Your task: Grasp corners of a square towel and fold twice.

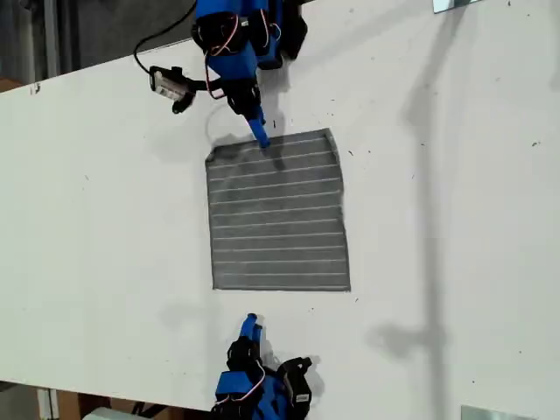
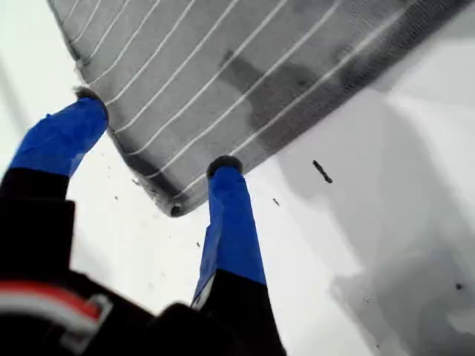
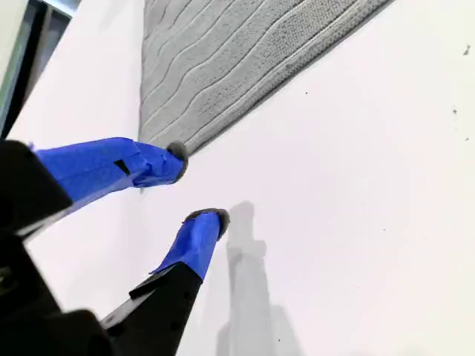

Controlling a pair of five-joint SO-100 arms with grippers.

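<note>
Both arms lining up on corners, nothing grabbed yet

The dark grey striped square towel (image 1: 278,213) lies flat on the white table (image 1: 455,227). My first gripper (image 2: 157,133) straddles a rounded corner (image 2: 172,208), jaws spread, holding nothing. My second gripper (image 3: 198,182) hovers parted just beside another corner (image 3: 148,135). Next move probably needs both to pinch fabric, then lift.

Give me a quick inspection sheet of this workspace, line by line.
Surface: white table, a few small dark specks.
Job's things: towel lying flat, unfolded.
Clutter: nothing seen.
Grippers: my first gripper open, fingers straddling a towel corner; my second gripper open, beside the towel's other edge, holding nothing.
Cables: black cable at the arm near the exterior view's top.
Surroundings: grey floor beyond the table edge.
</note>
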